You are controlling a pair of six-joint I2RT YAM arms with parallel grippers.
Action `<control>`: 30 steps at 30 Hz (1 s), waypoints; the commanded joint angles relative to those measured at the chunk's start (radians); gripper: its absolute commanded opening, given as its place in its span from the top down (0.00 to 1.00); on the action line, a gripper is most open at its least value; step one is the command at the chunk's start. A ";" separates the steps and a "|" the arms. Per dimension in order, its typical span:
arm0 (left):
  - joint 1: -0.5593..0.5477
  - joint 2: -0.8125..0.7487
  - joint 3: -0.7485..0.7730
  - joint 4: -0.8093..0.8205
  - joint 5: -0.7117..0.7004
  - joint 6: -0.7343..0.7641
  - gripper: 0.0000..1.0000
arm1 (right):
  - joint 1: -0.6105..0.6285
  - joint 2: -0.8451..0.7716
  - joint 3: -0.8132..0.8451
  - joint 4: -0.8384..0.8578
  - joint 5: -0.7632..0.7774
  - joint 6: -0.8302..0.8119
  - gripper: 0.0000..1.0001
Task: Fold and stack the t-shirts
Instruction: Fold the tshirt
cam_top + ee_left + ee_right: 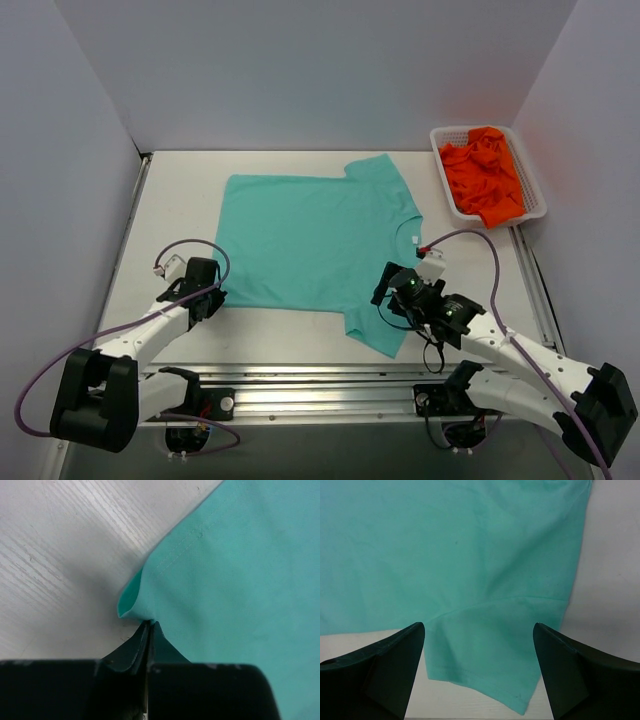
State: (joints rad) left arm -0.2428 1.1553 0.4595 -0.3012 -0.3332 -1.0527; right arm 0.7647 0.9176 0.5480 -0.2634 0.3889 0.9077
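1. Left gripper [150,625]: fingers shut tight, pinching the near-left hem corner of the teal t-shirt [310,240]. The cloth bunches into a small raised fold right at the tips, and the stitched hem runs away from the pinch.
2. Right gripper [479,630]: jaws wide with nothing between them, sitting over the near sleeve [485,655] with one finger on each side of it. Can't tell whether the tips touch the cloth or the table [180,190].
3. Both arms reach in from the near edge, the left to the shirt's near-left corner and the right to its near-right sleeve.
4. The teal t-shirt lies spread flat mid-table, sideways to the arms, with the hem to the left and the collar to the right. One sleeve points at the near edge, the other at the far edge. The white neck label [414,241] shows at the collar.
5. The body of the cloth is mostly smooth, with a shallow crease where the near sleeve joins.
6. Far right corner: a white basket [533,180] holds the orange t-shirts [483,175], crumpled in a heap. It's well apart from the teal one.
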 commanded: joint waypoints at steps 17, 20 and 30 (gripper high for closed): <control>-0.001 -0.017 -0.018 0.209 0.006 0.103 0.98 | 0.275 0.035 -0.062 -0.267 0.065 0.483 0.22; -0.001 -0.017 -0.022 0.221 0.013 0.112 0.98 | 0.350 0.087 -0.063 -0.281 0.093 0.568 0.22; -0.003 -0.017 -0.024 0.240 0.025 0.122 0.98 | 0.444 0.178 -0.083 -0.235 0.108 0.669 0.22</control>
State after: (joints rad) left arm -0.2432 1.1465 0.4324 -0.1123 -0.3138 -0.9489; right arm 1.1976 1.0683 0.4721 -0.4793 0.4427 1.5154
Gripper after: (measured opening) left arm 0.034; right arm 0.778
